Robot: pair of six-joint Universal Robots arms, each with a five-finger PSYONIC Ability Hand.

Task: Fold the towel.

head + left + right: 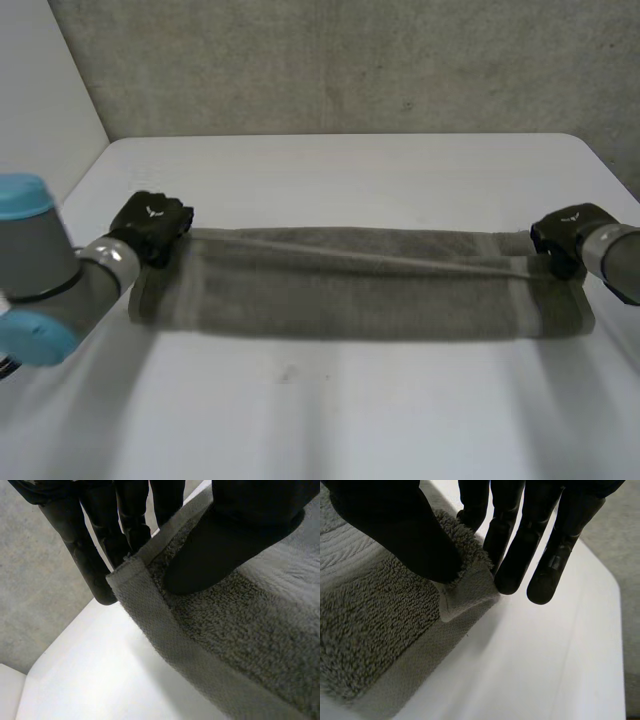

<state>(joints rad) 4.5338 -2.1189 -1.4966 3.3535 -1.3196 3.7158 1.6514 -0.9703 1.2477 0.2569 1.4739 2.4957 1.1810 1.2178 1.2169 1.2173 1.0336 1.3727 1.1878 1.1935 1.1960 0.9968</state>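
You are mid-fold, with your left hand [152,225] and right hand [566,232] each pinching a far corner of the towel [360,290] stretched across the table [350,420], so next they likely must move together to keep the edges lined up.

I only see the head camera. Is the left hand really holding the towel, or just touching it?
Observer: Holding. In its wrist view the left hand pinches a corner of the towel, with the thumb on top and the fingers behind the edge.
Operator: And the other one?
Observer: The right hand pinches its own corner the same way, thumb on the fluffy side.
Operator: Is that corner flat?
Observer: No, its hem curls up between the thumb and the fingers.
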